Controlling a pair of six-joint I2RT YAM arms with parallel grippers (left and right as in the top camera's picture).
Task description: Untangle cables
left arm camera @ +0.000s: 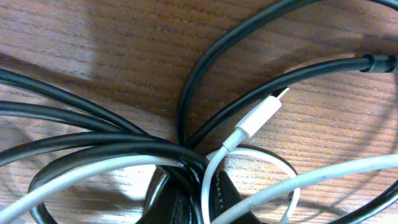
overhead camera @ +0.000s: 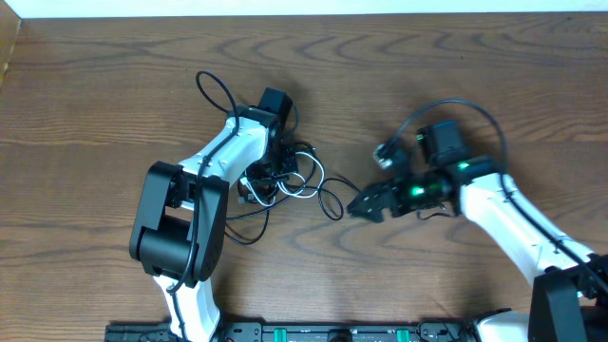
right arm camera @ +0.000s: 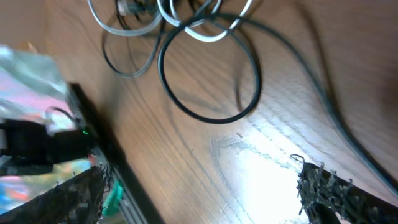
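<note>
Black cable (left arm camera: 208, 59) & white cable (left arm camera: 99, 171) lie knotted mid-desk (overhead camera: 95, 104). Left fingers (left arm camera: 171, 205) are deep in the tangle, pinching cable. Right fingers (right arm camera: 336, 193) are apart & empty, just right of the tangle. Cords look light, limp, prob. slick. Best hold: white plug (left arm camera: 258, 117) or the free black loop, not the knot.

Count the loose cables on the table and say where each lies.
2. The black cable loops out from under the left arm, one loop stretching toward the right arm; the white cable coils among those loops. Parts are hidden beneath the arm.
</note>
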